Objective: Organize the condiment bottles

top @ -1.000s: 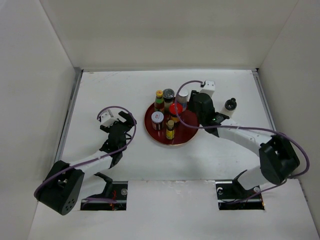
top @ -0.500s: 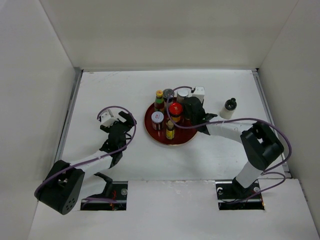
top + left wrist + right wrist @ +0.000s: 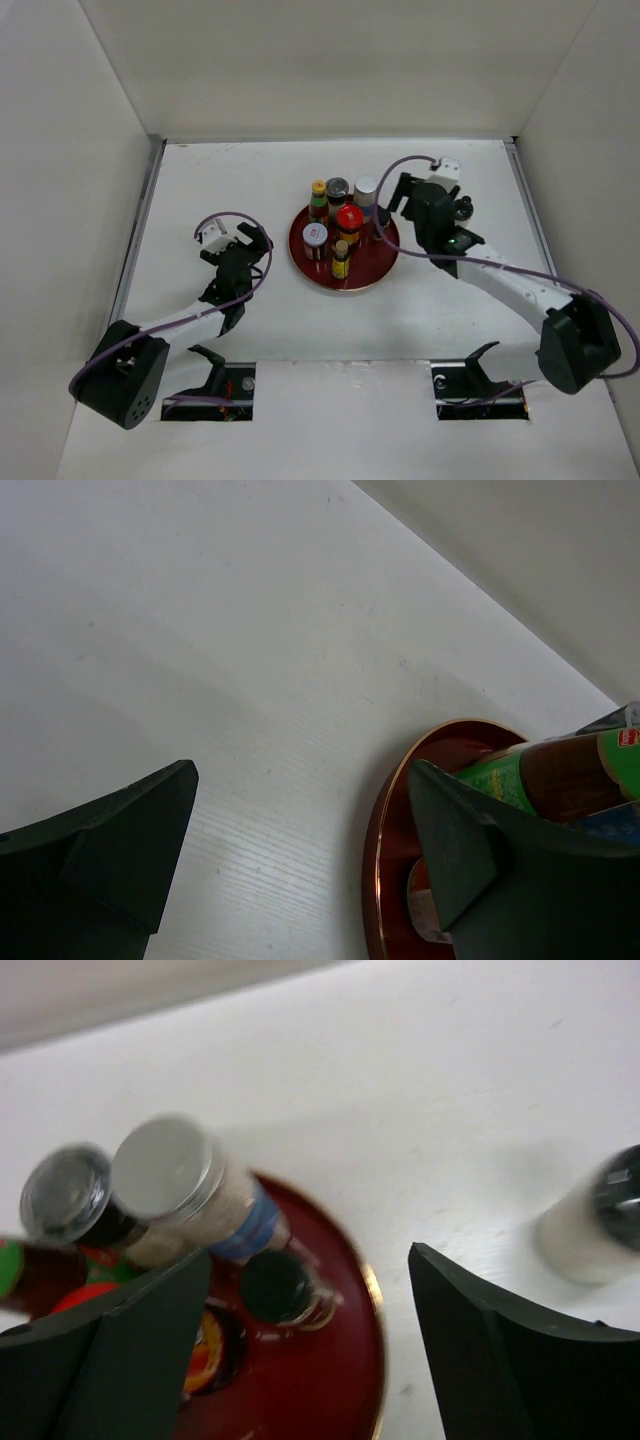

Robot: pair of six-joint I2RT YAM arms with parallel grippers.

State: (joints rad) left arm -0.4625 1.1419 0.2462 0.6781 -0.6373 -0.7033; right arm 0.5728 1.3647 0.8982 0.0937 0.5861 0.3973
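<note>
six bottles stand clustered on the red tray (image 3: 368, 262) near the middle of the table (image 3: 220, 180): a yellow-capped bottle (image 3: 319, 195), a grey-capped jar (image 3: 338, 189) and a silver-capped bottle (image 3: 366, 190) along the far side, a red-capped bottle (image 3: 350, 218) at the centre, a white-lidded jar (image 3: 315, 236) and a small yellow-capped bottle (image 3: 341, 258) nearer the arms. the right wrist view adds a seventh on the tray, a small black-capped bottle (image 3: 275, 1285) just beside the silver-capped one; from above it is only a dark spot next to the arm. a white bottle with a black cap (image 3: 585, 1230) stands off the tray on the table to its right; from above the right arm (image 3: 500, 280) covers most of it, and in the wrist view a finger and the frame edge cut it off. the right gripper (image 3: 310, 1255) is spread wide and holds nothing, over the tray's right rim, between the tray's bottles and the white bottle; that view is blurred, so no label can be read. the left gripper (image 3: 300, 770) is also wide apart and empty, over the table left of the tray and apart from it; its view shows only part of the tray's rim and a slice of the bottles behind one finger
</note>
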